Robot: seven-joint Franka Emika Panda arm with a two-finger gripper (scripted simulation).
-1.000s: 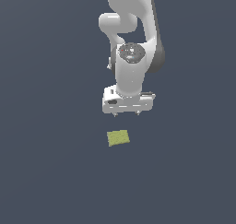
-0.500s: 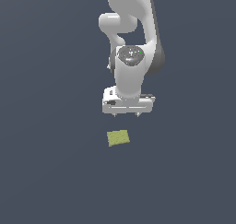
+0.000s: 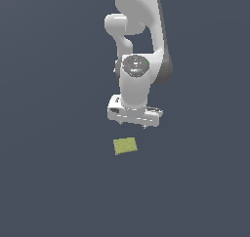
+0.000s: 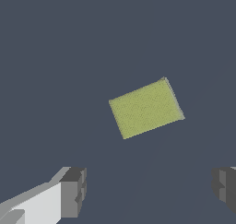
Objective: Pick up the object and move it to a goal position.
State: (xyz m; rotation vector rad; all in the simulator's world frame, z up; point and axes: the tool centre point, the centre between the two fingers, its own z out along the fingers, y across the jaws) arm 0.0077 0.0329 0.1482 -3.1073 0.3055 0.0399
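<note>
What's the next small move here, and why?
Probably shift the gripper sideways over the yellow-green block, then descend. The jaws stand open with nothing between them, the block lies flat on the floor, apart from the fingers, and in the exterior view it sits just ahead of the gripper, not under it.

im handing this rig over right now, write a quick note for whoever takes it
Gripper: open and empty, above the floor; in the wrist view its fingers stand wide apart with nothing between them.
Yellow-green block: lying flat on the floor, untouched, a little ahead of the gripper and toward the exterior view's left. In the wrist view the block is rotated relative to the fingers.
Done: nothing gripped or lifted yet.
Left: line up over the block, descend, close on it, lift, carry it to the goal. No goal marker shows in either view.
</note>
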